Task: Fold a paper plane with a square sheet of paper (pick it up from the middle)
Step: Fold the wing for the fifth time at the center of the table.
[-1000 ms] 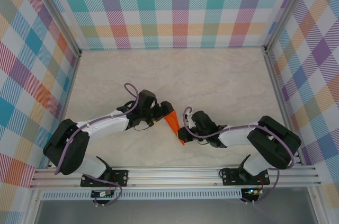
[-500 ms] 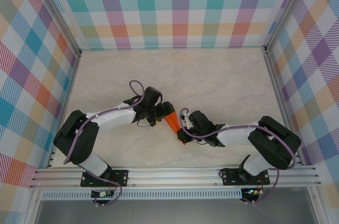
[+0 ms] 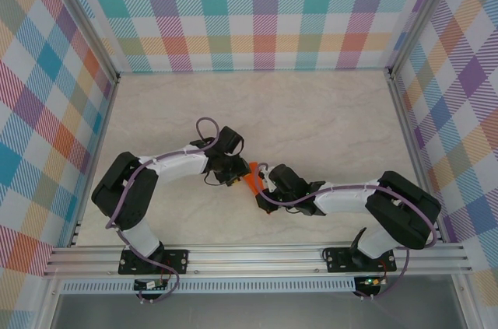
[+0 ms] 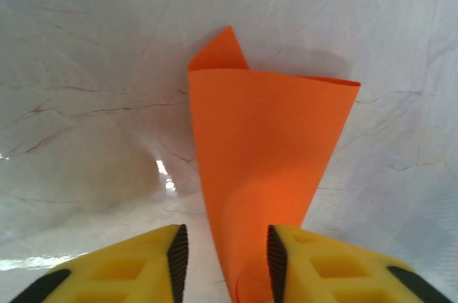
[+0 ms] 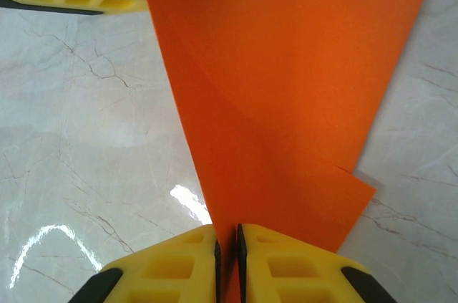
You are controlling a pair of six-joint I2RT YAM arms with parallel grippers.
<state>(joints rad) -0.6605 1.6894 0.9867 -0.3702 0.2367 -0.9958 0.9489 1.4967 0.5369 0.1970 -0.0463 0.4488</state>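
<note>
Two claws meet at the orange paper (image 3: 252, 176), which sits between them a little toward the near edge of the table (image 3: 327, 111). We see the right claw (image 5: 227, 246) clenched on the paper: its wrist view shows the two yellow fingers almost together, with only a thin orange edge in the slit between them. We see the left claw (image 4: 223, 249) released, its fingers apart on either side of the paper's narrow end. There the sheet lies against one pad while a gap shows beside the other. The paper is creased and widens away from the left claw, with a small pointed corner sticking out behind its far edge. It casts a soft shadow on the marbled surface. From above, the claws come in from opposite sides.
</note>
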